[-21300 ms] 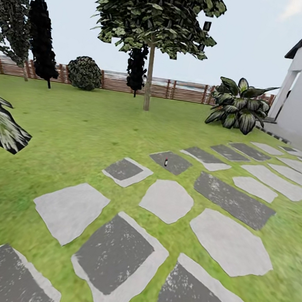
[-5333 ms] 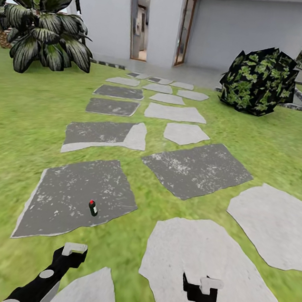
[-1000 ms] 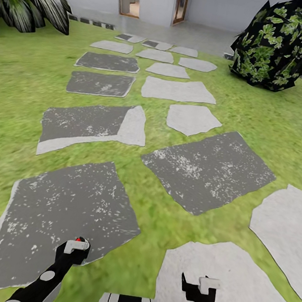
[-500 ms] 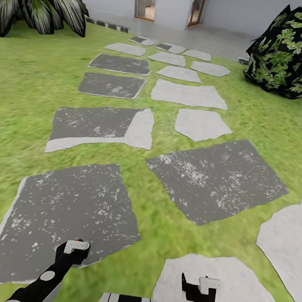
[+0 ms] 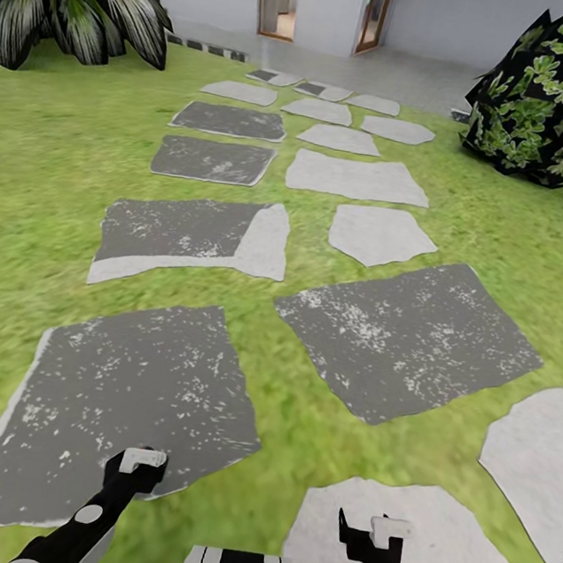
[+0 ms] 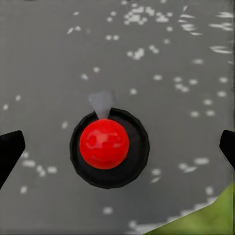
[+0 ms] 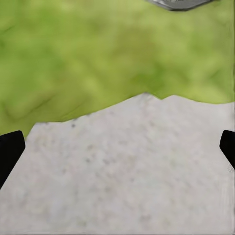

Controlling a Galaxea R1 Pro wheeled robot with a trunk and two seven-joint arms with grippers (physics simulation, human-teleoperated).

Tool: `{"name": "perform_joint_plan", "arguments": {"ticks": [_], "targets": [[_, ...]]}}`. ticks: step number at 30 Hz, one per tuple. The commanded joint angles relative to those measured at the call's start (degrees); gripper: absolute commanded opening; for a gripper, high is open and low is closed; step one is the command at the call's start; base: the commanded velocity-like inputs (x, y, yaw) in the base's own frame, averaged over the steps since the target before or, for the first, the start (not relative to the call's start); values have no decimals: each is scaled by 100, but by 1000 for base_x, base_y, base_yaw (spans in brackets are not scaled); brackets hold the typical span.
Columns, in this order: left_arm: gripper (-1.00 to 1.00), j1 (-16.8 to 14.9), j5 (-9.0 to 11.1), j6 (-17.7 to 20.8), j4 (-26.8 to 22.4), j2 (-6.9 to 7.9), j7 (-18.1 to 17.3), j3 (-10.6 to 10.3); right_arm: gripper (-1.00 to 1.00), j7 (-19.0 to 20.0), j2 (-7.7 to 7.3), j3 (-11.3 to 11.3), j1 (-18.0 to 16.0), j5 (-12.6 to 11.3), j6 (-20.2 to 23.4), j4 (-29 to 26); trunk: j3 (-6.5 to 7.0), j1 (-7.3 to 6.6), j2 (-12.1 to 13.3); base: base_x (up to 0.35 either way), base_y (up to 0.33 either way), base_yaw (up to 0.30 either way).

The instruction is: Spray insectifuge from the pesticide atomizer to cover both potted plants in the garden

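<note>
View has shifted a touch since half a second ago: the stones sit slightly lower and further right in the head view, so the camera moved, not the stones. The red dot seen at the left claw in the head view a second ago is now hidden behind it.

Left claw (image 5: 137, 467) hangs over the near edge of the big dark stepping stone (image 5: 124, 385). In the left wrist view the pesticide atomizer (image 6: 108, 147) stands upright on that stone, seen straight down from above: round red cap in the middle, black ring of body around it, small pale grey nozzle poking out one side. It sits between the two black fingertips (image 6: 10, 152), which are wide apart and not touching it. A sliver of grass shows at one corner.

Right claw (image 5: 367, 531) hovers over the pale stone (image 5: 422, 552) near right; its fingertips (image 7: 10, 149) are also spread wide, nothing between them but pale stone and lawn (image 7: 98, 54).

Far off: path of grey stones to the house doorway (image 5: 325, 6), striped-leaf plant (image 5: 79, 2) far left, dark leafy bush (image 5: 558, 97) far right.
</note>
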Motion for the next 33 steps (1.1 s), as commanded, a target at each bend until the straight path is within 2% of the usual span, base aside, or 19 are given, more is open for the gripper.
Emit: {"name": "perform_joint_plan", "arguments": {"ticks": [1, 12, 16, 33], "targets": [[100, -2, -10, -20, 4, 1, 7, 0, 100, -2, 0, -3, -2, 1, -18, 5, -3, -1, -1, 0, -147, 28], [100, -2, 5, -23, 4, 2, 5, 0, 100, -2, 0, -3, -3, 1, -19, 4, -3, -1, -1, 0, -196, 180], [100, -2, 13, -23, 4, 3, 1, 0, 100, -2, 0, -3, -2, 1, -18, 4, -3, -1, -1, 0, -35, 173], [100, -2, 27, -23, -5, 11, -2, 0, 100, 0, 0, -3, -2, 1, -17, 1, -6, -1, -1, 0, -2, 49]]}}
